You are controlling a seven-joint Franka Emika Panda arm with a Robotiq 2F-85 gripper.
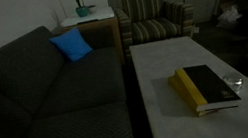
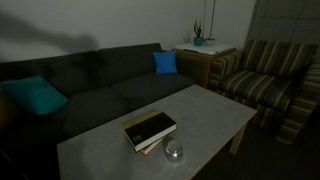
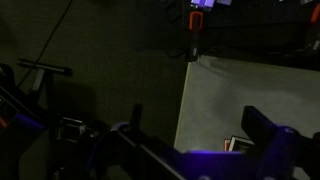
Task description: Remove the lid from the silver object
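Note:
The silver object (image 1: 234,88) is a small, low, shiny round container with its lid on. It sits on the pale coffee table (image 1: 165,72) right beside a black book with a yellow edge (image 1: 205,86). Both also show in an exterior view, the silver object (image 2: 175,152) at the table's near edge and the book (image 2: 150,130) behind it. In the wrist view my gripper (image 3: 194,112) is open and empty, high above the table's edge (image 3: 250,90). Only a corner of the book (image 3: 235,145) shows between the fingers. The silver object is hidden there.
A dark sofa (image 1: 47,92) with a blue cushion (image 1: 71,45) runs along the table. A striped armchair (image 1: 156,18) and a side table with a plant (image 1: 84,13) stand beyond. A teal cushion (image 2: 35,95) lies on the sofa. The room is dim.

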